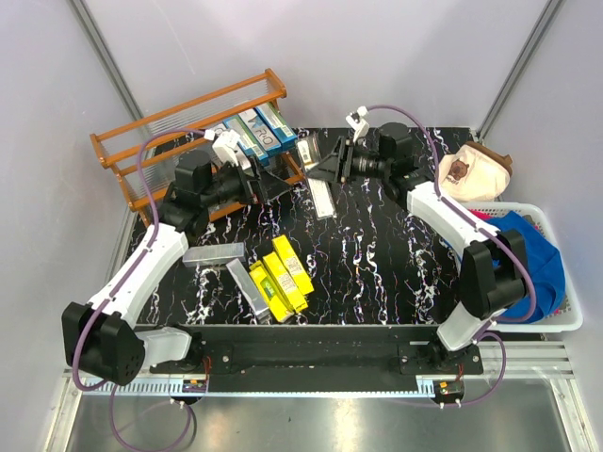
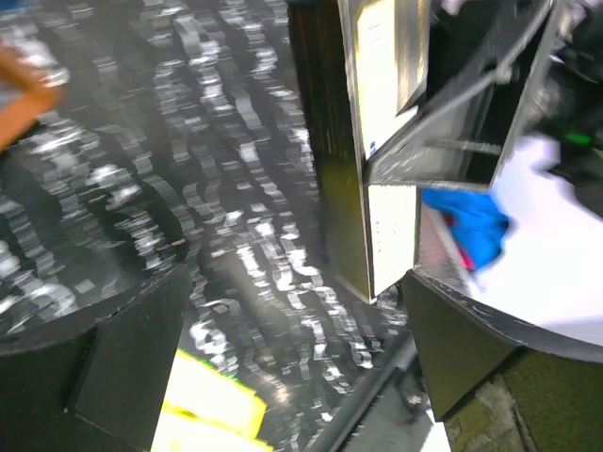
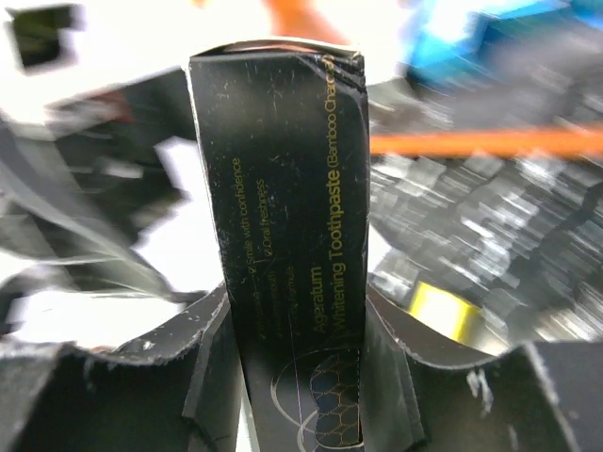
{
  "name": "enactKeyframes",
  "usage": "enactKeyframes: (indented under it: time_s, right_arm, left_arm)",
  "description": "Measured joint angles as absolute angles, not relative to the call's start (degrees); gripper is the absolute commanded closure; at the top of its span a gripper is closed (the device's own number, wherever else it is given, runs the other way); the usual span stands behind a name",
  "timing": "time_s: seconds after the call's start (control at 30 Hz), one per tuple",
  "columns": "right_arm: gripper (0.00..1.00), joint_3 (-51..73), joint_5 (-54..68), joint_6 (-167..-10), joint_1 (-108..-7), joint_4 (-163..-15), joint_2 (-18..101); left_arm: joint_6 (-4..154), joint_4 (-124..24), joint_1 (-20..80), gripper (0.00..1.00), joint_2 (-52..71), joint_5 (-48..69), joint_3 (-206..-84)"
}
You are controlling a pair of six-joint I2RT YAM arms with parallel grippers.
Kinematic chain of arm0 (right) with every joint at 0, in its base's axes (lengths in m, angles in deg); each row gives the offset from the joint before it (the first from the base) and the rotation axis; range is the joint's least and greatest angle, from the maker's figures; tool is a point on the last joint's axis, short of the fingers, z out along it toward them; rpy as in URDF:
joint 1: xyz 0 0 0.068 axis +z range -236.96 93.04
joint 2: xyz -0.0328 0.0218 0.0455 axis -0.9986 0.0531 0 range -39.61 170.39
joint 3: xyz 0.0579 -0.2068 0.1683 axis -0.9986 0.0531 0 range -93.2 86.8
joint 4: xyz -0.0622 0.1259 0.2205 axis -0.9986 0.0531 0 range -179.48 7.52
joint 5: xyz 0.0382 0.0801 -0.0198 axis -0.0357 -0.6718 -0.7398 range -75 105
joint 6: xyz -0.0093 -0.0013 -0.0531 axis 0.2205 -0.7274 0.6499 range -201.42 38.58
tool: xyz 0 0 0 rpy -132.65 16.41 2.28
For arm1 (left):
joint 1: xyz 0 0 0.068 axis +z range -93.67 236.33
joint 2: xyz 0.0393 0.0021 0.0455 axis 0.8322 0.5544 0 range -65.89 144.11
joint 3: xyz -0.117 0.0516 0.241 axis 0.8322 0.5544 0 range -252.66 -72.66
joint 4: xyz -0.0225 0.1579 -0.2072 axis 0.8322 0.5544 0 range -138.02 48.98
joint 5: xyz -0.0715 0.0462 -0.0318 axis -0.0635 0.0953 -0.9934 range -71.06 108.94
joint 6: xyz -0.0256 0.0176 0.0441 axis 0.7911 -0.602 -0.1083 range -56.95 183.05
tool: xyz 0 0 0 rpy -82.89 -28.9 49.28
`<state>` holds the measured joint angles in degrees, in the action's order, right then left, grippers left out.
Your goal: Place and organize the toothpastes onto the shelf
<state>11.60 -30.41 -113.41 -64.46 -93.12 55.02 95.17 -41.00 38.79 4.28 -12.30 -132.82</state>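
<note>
Right wrist view: right hand (image 3: 297,339) pinches a black gold-lettered toothpaste carton (image 3: 283,188); left hand (image 2: 292,330) spread.

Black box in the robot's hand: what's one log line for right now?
right gripper: shut on black box | left gripper: open | shelf: blue boxes on it | table: yellow boxes waiting

Robot lab test cell: plain pale panel walls (image 1: 330,56), metal corner struts (image 1: 104,52), two cabled arms bolted to a rail (image 1: 320,356) at the near edge of a black marbled counter (image 1: 377,273).
</note>
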Motion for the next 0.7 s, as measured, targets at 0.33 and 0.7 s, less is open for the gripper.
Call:
enactKeyframes:
  time_s: [0.33, 0.7]
  right_arm:
    - [0.64, 11.8, -44.6, -135.6, -62.9, -120.9, 58.7]
    - [0.64, 14.4, -47.9, -137.8, -60.4, -123.2, 58.7]
  left_arm:
    - [101.4, -55.1, 38.8, 0.01, 4.3, -22.2, -130.9]
    - [105.7, -63.9, 38.8, 0.02, 4.3, -23.7, -129.5]
